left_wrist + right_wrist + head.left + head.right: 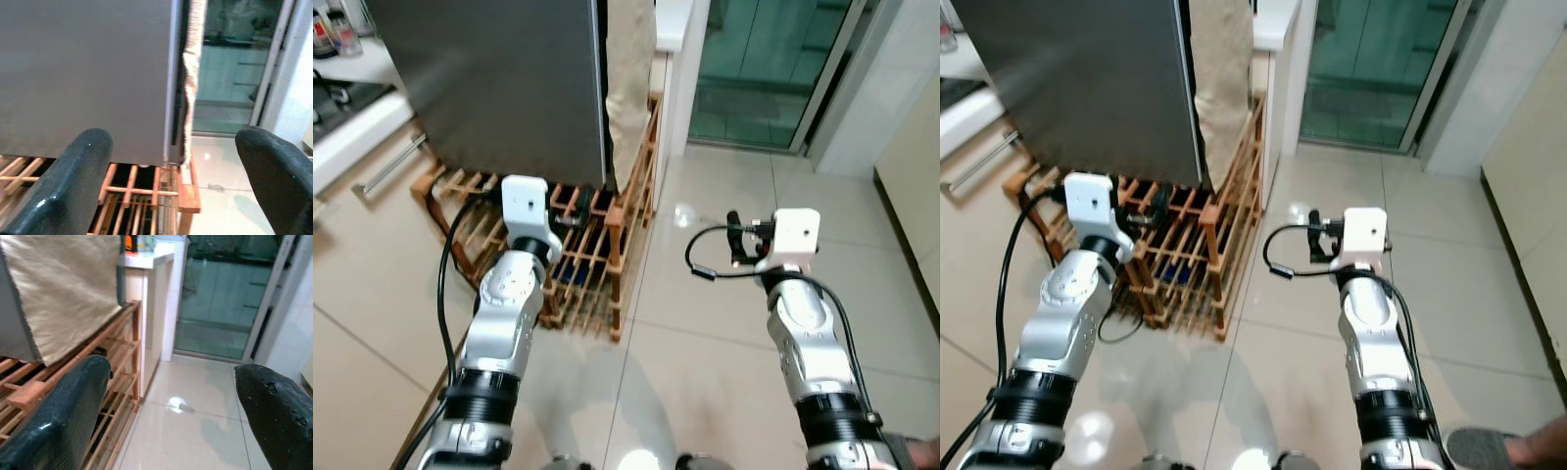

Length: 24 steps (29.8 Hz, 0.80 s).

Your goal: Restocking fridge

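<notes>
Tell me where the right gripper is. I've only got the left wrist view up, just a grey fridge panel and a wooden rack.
Observer: The right gripper hangs open over bare tile floor, to the right of the wooden rack, touching nothing.
Operator: Anyone close by that I should watch for?
Observer: Yes, a person's slippered foot is on the floor at the robot's right side.
Operator: And what's on the robot's left?
Observer: A white counter with a metal bar handle runs left of the fridge.
</notes>
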Available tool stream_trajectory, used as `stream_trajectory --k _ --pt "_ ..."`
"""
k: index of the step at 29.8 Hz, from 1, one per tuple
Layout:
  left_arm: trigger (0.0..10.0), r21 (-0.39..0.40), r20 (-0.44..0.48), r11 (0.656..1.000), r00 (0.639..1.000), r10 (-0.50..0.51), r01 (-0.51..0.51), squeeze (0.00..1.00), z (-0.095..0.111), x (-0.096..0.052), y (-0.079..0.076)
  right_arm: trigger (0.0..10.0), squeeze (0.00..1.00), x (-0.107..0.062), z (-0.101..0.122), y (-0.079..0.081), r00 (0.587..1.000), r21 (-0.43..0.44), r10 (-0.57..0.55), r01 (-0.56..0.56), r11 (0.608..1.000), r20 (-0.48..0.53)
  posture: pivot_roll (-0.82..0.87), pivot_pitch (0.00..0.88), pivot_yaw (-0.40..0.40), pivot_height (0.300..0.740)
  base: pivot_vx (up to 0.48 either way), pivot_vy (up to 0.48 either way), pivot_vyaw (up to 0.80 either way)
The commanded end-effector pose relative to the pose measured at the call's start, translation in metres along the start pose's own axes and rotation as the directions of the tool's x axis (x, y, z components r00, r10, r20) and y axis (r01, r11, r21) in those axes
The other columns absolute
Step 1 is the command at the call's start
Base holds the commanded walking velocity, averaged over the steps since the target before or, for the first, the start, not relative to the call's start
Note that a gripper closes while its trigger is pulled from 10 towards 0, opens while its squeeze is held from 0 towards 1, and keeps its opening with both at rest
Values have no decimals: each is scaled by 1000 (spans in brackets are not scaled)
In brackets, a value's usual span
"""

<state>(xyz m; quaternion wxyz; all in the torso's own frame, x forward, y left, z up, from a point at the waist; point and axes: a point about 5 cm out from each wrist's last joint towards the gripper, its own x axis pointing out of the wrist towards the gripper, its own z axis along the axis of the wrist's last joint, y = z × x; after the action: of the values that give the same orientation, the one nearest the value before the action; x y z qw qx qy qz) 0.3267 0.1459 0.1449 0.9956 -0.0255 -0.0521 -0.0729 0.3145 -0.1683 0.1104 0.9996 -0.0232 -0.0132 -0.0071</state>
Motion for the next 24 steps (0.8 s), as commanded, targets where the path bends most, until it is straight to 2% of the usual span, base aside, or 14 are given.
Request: stream_trajectory --k 1,4,5,6,8,10,11,12,13,17,21,24 --pt "10000 8 54 1000 999 -4 4 0 11 1 1 10000 0 2 17 1 998 -8 -6 7 1000 68 -59 0 37 740 480 0 0" --pt "10000 2 116 1000 993 -21 21 0 32 2 -3 10000 0 -1 41 -3 988 -21 -47 50 999 144 -55 0 42 740 475 0 0" --pt "10000 -1 125 999 992 -34 34 0 40 -6 -2 10000 0 -11 46 -8 985 -21 -82 86 996 150 -51 0 38 740 334 0 0" --pt "10000 -1 125 999 992 -34 34 0 40 -6 -2 10000 0 -11 46 -8 985 -21 -82 86 996 150 -51 0 38 740 334 0 0" --pt "10000 2 114 998 991 -63 64 0 44 -21 -1 10000 0 -27 45 -13 986 -30 -105 110 993 131 -46 0 34 740 416 0 0" --pt "10000 22 38 993 992 -121 120 0 31 -48 0 10000 0 -53 30 -20 994 -94 -70 77 993 83 -33 0 20 740 403 0 0" --pt "10000 22 24 991 991 -129 128 0 29 -52 0 10000 0 -57 27 -21 995 -106 -63 71 992 77 -33 0 20 740 405 0 0" --pt "10000 65 -10 987 989 -147 148 0 21 -57 -3 10000 0 -66 20 -28 996 -111 -62 68 992 58 -17 0 3 740 0 0 0" --pt "10000 83 -24 986 989 -145 147 0 18 -58 -4 10000 0 -70 17 -31 997 -111 -64 69 991 46 -14 0 -1 740 0 0 0" --pt "10000 69 -45 991 993 -111 114 0 15 -54 -5 10000 0 -73 11 -33 998 -100 -63 63 993 11 -14 0 -3 740 0 0 0" --pt "10000 16 -21 999 999 -47 47 0 23 -44 -6 10000 0 -63 19 -23 999 -65 -47 48 997 22 -22 0 8 740 0 0 0" --pt "10000 17 -37 999 999 -41 41 0 23 -46 -5 10000 0 -64 22 -18 999 -65 -24 26 998 30 -27 0 14 740 0 0 0"
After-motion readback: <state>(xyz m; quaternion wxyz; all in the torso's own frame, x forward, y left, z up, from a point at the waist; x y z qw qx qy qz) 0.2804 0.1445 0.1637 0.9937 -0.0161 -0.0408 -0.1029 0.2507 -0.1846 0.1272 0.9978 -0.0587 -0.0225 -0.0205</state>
